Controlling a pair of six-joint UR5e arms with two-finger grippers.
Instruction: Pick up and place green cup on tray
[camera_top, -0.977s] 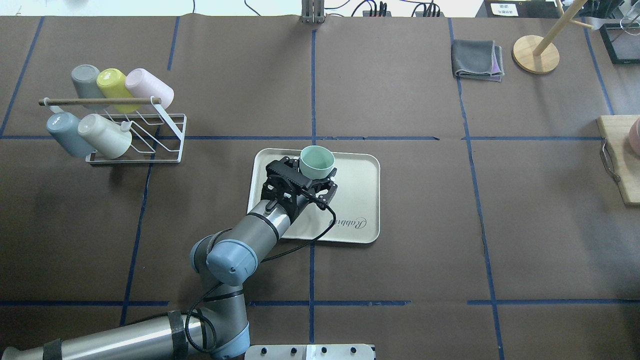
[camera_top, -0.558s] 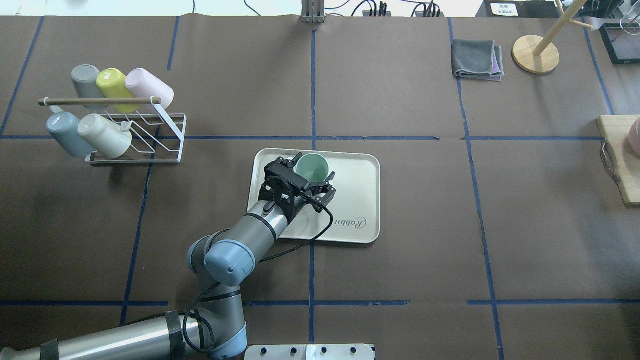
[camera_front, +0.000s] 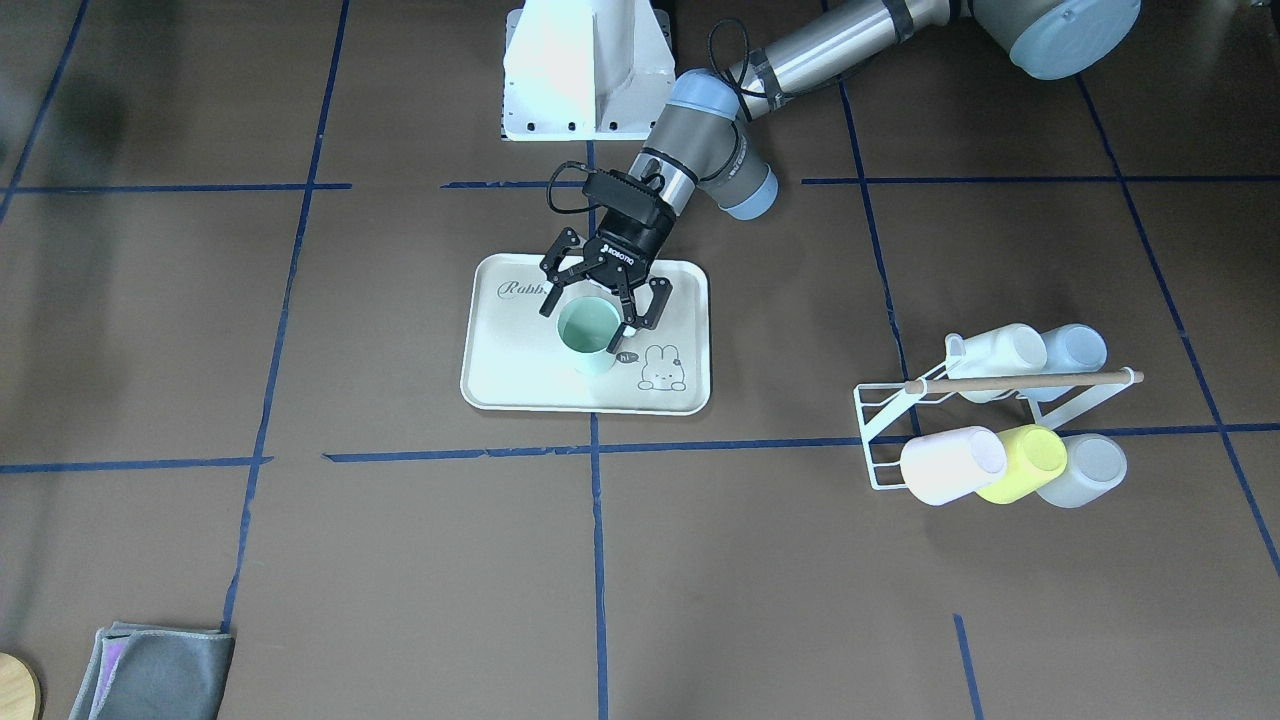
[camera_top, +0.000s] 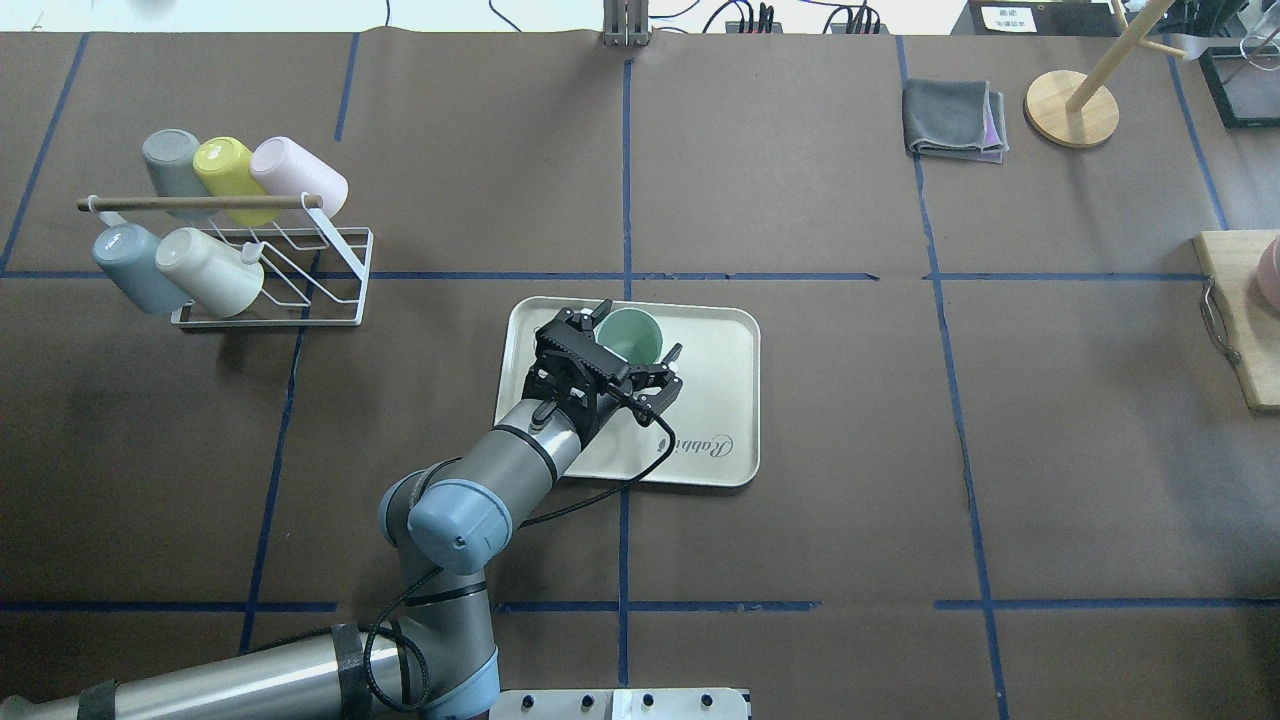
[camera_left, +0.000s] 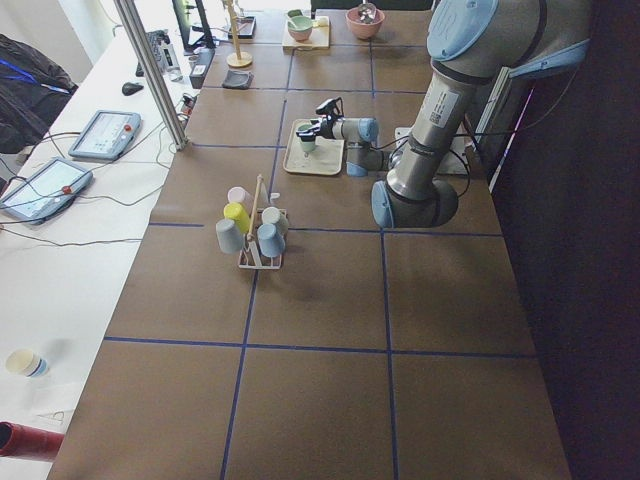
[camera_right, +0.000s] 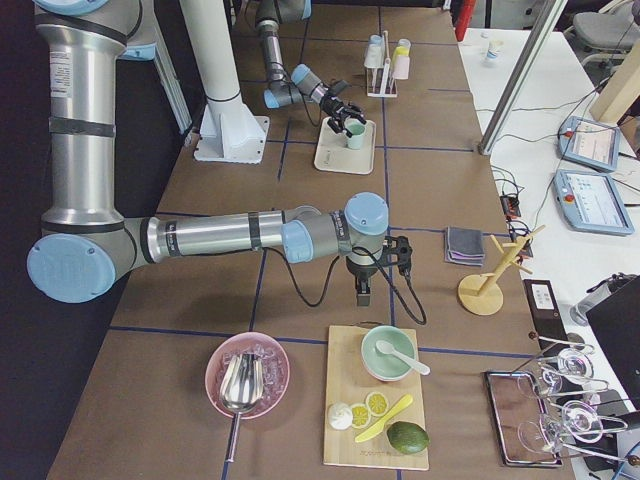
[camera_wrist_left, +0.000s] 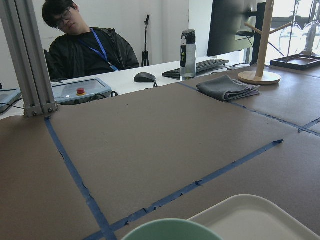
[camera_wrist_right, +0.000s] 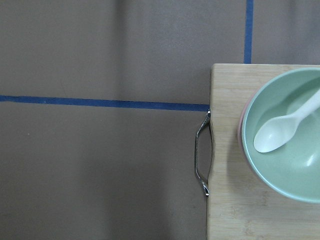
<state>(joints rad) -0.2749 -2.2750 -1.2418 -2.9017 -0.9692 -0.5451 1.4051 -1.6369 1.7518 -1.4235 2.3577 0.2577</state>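
The green cup (camera_top: 628, 335) stands upright near the middle of the cream tray (camera_top: 712, 400), mouth up. My left gripper (camera_top: 640, 332) is open, one finger on each side of the cup and apart from its wall. The front-facing view shows the same: the green cup (camera_front: 588, 337) is on the tray (camera_front: 500, 375) beside the bunny print, between the spread fingers of the left gripper (camera_front: 597, 314). The cup's rim (camera_wrist_left: 170, 229) fills the bottom of the left wrist view. My right gripper (camera_right: 360, 292) hangs over the table beside a cutting board; it is open.
A white wire rack (camera_top: 275, 285) with several pastel cups stands at the far left. A folded grey cloth (camera_top: 955, 120) and a wooden stand (camera_top: 1070, 108) sit far right. A cutting board (camera_wrist_right: 235, 150) carries a green bowl (camera_wrist_right: 285, 135) with a spoon. A person (camera_wrist_left: 85, 40) sits beyond the table.
The left gripper spread its fingers and let the green cup go. The cup now stands on its own.
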